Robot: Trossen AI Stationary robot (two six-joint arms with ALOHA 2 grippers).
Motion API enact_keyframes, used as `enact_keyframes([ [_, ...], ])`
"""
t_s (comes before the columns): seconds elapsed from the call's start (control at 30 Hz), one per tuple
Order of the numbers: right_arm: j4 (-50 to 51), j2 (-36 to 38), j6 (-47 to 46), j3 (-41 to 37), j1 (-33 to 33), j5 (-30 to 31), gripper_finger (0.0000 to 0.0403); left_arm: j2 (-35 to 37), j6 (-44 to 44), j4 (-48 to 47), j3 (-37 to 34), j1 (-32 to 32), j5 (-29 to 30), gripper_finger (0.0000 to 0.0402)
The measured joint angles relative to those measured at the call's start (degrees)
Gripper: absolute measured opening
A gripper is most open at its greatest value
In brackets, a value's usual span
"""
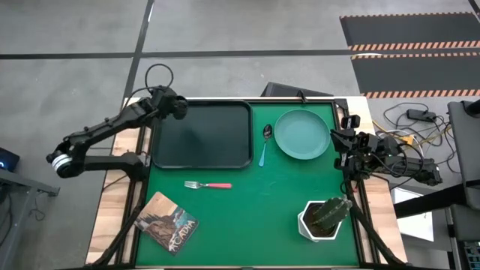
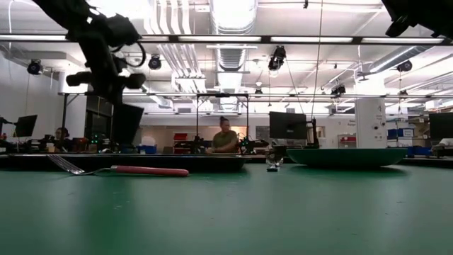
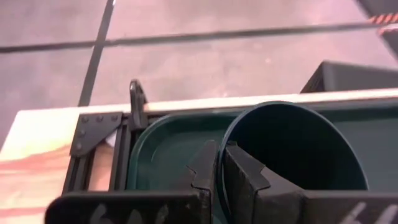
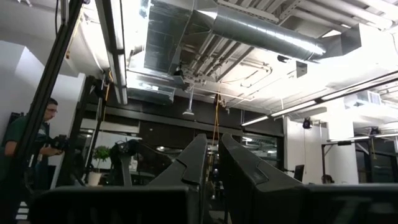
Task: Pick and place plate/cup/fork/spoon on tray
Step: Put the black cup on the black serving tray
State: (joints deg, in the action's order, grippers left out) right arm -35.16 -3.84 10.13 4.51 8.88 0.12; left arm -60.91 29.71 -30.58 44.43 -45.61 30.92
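Cup (image 3: pixel 292 155) step: left gripper (image 3: pixel 221 163) grips its rim above the tray (image 1: pixel 202 135) corner. Next: lower, release. Right gripper (image 4: pixel 211 163) closed, idle beside the plate (image 1: pixel 301 135).

— Where is the cup (image 3: pixel 292 155) sitting right now?

— It is hanging over the far left corner of the tray (image 1: pixel 202 133), its rim pinched between two dark fingers; the black cylinder is showing its open mouth in the left wrist view.

— And the tray?

— Lying flat, black and rectangular with rounded corners, its inside bare.

— The rest?

— The teal plate (image 1: pixel 301 134) is resting right of the tray. The spoon (image 1: pixel 265 146) (blue handle, silver bowl pointing away) is lying between them. The fork (image 1: pixel 208 184) is lying nearer than the tray, pink handle pointing right.
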Motion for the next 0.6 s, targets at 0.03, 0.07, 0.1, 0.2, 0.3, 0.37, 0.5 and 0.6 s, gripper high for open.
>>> enact_keyframes([
  [0.03, 0.00, 0.00, 0.00, 0.00, 0.00, -0.02, 0.0031, -0.61, 0.14, 0.03, -0.12, -0.54, -0.37, 0.0006],
  [0.07, -0.02, 0.00, 0.00, 0.00, 0.00, -0.02, 0.0031, -1.20, 0.49, 0.20, -0.17, -1.11, -0.48, 0.0006],
  [0.1, 0.00, 0.00, 0.02, 0.00, 0.00, -0.02, 0.0031, -1.79, 1.14, 0.59, -0.24, -1.63, -0.54, 0.0006],
  [0.2, -0.01, 0.00, -0.02, 0.00, 0.00, -0.02, 0.0031, -3.22, 1.51, 3.30, -1.37, -3.39, -0.62, 0.0006],
  [0.3, -0.02, 0.00, -0.02, 0.00, 0.00, -0.02, 0.0031, -4.29, 3.34, 7.65, -3.17, -5.35, -1.75, 0.0006],
  [0.37, -0.04, 0.02, -0.04, 0.00, 0.00, -0.02, 0.0031, -5.08, 4.49, 10.00, -4.27, -6.66, -3.74, 0.0006],
  [0.5, -0.04, 0.02, -0.03, 0.00, 0.00, -0.02, 0.0031, -6.55, 5.80, 11.59, -4.95, -7.81, -3.70, 0.0006],
  [0.6, -0.04, 0.02, 0.05, 0.00, 0.00, -0.02, 0.0031, -7.45, 7.43, 14.02, -5.95, -7.84, -3.65, 0.0006],
])
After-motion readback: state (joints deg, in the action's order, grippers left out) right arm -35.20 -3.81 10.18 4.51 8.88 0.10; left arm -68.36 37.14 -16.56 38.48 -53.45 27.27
